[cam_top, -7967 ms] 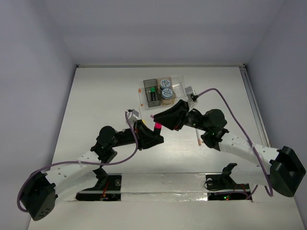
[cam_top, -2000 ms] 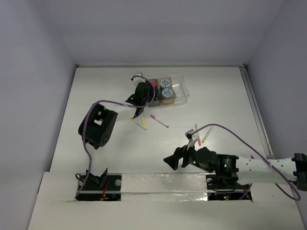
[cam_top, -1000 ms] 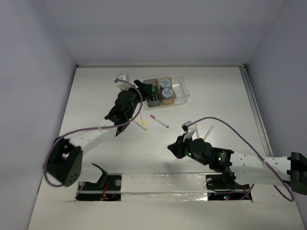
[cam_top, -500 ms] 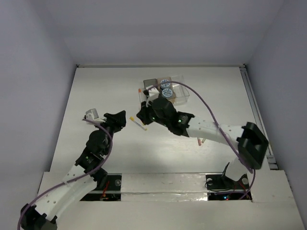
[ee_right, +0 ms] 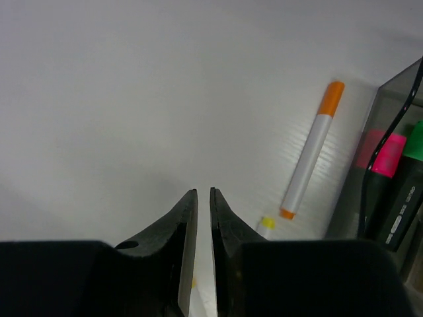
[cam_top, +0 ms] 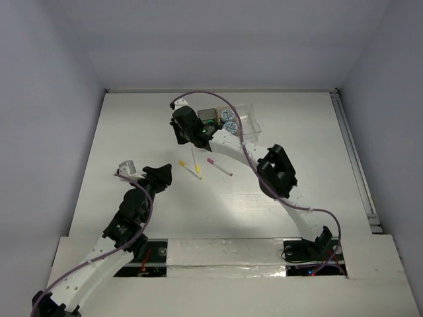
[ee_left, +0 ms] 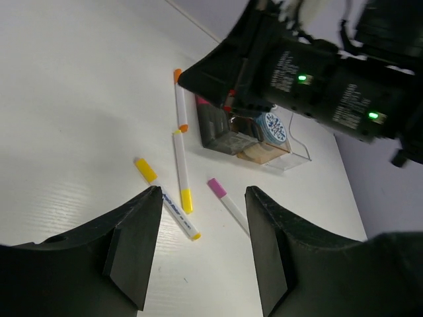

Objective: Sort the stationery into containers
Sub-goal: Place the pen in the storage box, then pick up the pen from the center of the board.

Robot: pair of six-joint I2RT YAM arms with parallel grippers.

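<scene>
Right claw [ee_right: 203, 191] is hovering nearly pinched, gripping nothing. Orange-capped pen [ee_right: 309, 158] is lying just beside its tips, just left of the dark grey bin [ee_right: 396, 92]. Left claw [ee_left: 203, 190] is gaping, empty, with yellow-capped pens [ee_left: 165, 203] lying beyond it.

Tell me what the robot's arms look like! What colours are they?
Each arm has white tube parts joined by chunky black joints; the left arm and right arm match. A purple cable loops along each. The left claw and right claw are black with two pointed fingers. Tiny green lights glow on the right arm.
</scene>
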